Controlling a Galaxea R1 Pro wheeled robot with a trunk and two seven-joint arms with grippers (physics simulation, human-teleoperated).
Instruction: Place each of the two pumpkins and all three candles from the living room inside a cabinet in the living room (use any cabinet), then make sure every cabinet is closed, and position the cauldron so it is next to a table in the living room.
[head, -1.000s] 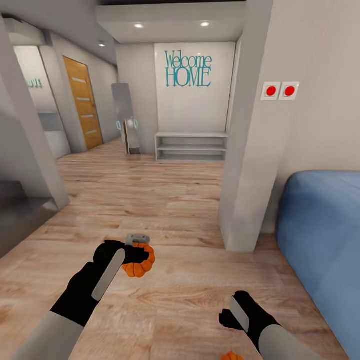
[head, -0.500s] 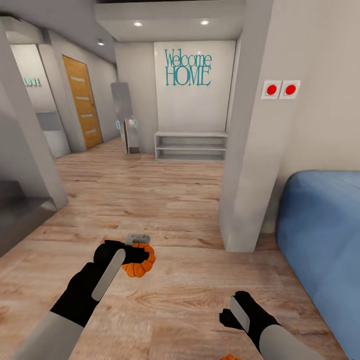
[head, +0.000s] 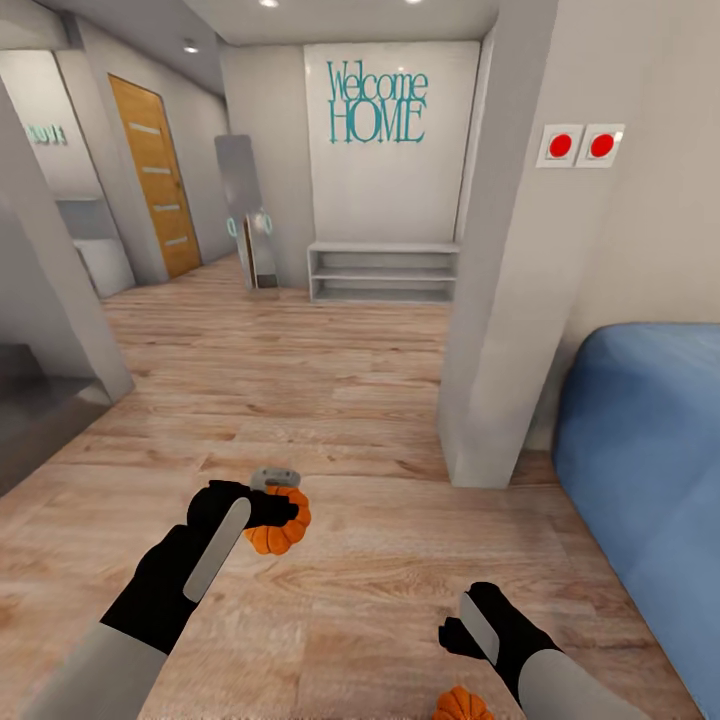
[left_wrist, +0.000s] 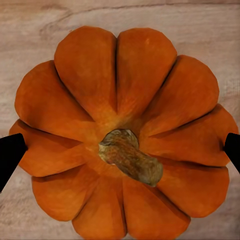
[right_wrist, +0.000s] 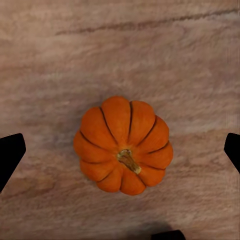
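The left gripper (head: 283, 505) clamps a ribbed orange pumpkin (head: 277, 527) between its fingers, its curled brown stem (left_wrist: 131, 156) pointing up toward the wrist. A second pumpkin (right_wrist: 123, 145) sits stem-up on the wood-plank floor (head: 330, 400) directly below the right gripper (head: 452, 628), whose fingers stand wide apart, holding nothing. Teal lettering (head: 377, 102) on the far wall reads "Welcome HOME".
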